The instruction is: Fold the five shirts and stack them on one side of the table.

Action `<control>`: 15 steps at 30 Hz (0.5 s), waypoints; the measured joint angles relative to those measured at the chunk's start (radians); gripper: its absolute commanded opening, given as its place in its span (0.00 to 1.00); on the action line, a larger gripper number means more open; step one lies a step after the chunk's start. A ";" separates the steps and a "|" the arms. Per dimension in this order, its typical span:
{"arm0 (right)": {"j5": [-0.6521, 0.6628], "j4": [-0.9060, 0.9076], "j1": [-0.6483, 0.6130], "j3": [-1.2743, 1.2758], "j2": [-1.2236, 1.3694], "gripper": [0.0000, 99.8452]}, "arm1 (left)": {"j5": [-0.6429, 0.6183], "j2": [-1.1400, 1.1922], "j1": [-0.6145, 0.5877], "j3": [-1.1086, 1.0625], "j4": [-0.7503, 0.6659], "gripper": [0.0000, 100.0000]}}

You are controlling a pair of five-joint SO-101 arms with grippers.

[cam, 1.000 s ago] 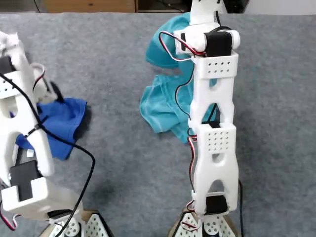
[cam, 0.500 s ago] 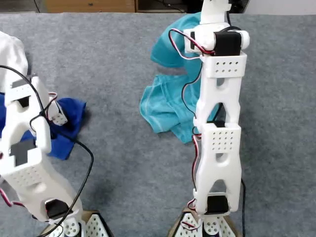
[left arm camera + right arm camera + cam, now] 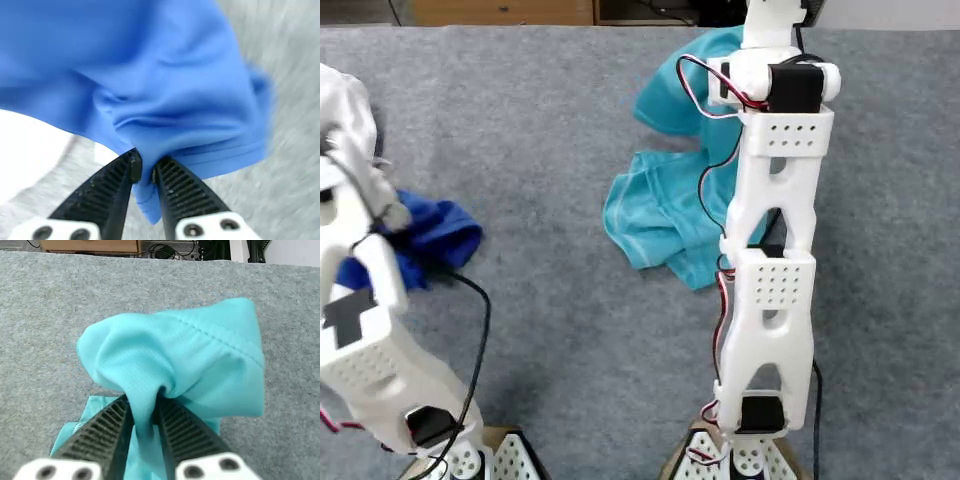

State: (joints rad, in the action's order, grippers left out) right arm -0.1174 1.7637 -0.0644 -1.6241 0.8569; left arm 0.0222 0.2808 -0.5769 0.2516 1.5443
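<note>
Changed: L arm point(image 3: 365, 330) has swung outward, away fr R arm point(image 3: 775, 250). Blue shirt point(image 3: 435, 230) dragged w/ it, now bunched tighter, farther fr R arm, beside white shirt point(image 3: 345, 110). R arm edged slightly outward too.
Meaning: prob. blue shirt being hauled to stack side; still crumpled, so not folded yet.
L gripper point(image 3: 145, 170): clenched on a fold at blue shirt's hem.
R gripper point(image 3: 145, 407): pinching a raised tuft of teal shirt point(image 3: 660, 215).
Teal place: under & just L of R arm, most of it lying on table.
Teal axis: long axis runs along R arm's reach, far end lifted.
Blue axis: crosswise, pointing away fr R arm.
</note>
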 measured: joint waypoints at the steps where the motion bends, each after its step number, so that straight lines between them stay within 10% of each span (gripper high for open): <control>1: 0.000 0.000 0.005 0.000 0.000 0.01 | 0.000 -0.020 -0.026 0.058 0.018 0.02; 15: 0.328 0.000 0.026 0.000 0.000 0.01 | -0.051 0.023 -0.388 0.422 -0.129 0.02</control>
State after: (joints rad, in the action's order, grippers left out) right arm 0.2110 1.7637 -0.0384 -1.6241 0.8569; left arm -0.0284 0.3038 -0.9651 0.6736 1.4154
